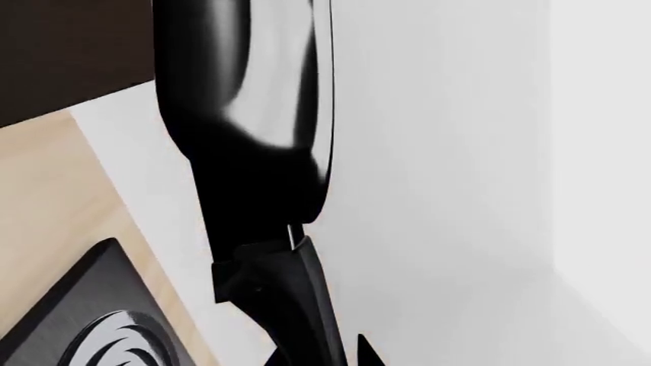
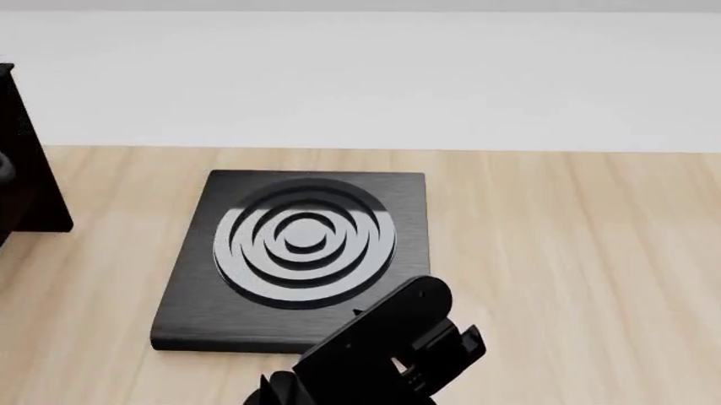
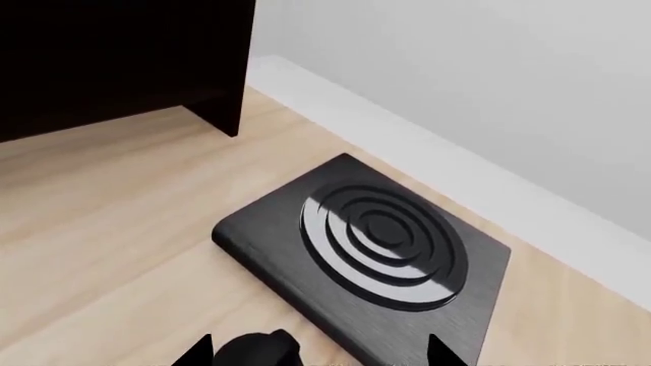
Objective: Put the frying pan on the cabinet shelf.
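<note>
1. The frying pan (image 1: 249, 99) hangs close before the left wrist camera, its handle running toward the lens; the left gripper's fingers cannot be made out.
2. The right gripper (image 3: 315, 354) hovers near the burner plate (image 2: 295, 253), fingertips (image 3: 194, 352) set apart.
3. The cabinet shelf (image 3: 122, 61) stands on the wooden tabletop (image 2: 563, 253), left of the plate.

The frying pan (image 1: 244, 114) ran off the left wrist picture's edge ahead of the pincer; the cabinet shelf (image 2: 29, 169) was cropped (head view), one of its 2 ends unseen.
</note>
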{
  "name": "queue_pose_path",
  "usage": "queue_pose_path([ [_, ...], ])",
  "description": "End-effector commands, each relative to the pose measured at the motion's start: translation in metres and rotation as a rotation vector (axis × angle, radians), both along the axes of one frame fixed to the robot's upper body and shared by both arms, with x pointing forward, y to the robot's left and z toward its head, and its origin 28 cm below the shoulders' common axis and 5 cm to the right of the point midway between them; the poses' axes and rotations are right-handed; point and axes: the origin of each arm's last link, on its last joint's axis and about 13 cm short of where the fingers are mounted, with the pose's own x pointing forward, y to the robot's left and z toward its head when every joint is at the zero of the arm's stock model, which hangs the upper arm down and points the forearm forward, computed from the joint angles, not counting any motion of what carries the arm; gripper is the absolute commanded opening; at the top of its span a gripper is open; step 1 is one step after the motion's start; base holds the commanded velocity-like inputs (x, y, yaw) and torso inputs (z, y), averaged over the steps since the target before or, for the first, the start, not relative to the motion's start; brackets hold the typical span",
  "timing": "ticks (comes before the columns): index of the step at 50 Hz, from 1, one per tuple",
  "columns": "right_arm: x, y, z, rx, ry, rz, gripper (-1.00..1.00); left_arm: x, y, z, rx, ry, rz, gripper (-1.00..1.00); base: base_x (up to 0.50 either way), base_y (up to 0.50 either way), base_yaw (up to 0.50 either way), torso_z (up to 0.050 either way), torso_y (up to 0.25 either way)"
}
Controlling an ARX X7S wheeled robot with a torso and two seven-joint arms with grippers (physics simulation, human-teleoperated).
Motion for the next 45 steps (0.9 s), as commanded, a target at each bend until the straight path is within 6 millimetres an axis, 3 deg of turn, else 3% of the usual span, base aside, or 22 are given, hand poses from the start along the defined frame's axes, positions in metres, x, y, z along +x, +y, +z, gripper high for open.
queue_pose_path([
  [1,0.001,0.0,-0.002,-0.001,0.006,-0.001,1.0,-0.015,0.013,-0.005,-0.077,-0.09,0.006,-1.0,0.0,0.0,0.0,0.0,0.01],
  [14,0.001,0.001,-0.003,-0.004,0.01,0.002,1.0,-0.025,0.022,-0.023,-0.104,-0.083,0.031,-1.0,0.0,0.0,0.0,0.001,0.002],
  [45,0.002,0.002,-0.006,-0.014,0.019,0.006,1.0,-0.021,0.037,-0.055,-0.198,-0.012,0.039,-1.0,0.0,0.0,0.0,0.0,0.001],
])
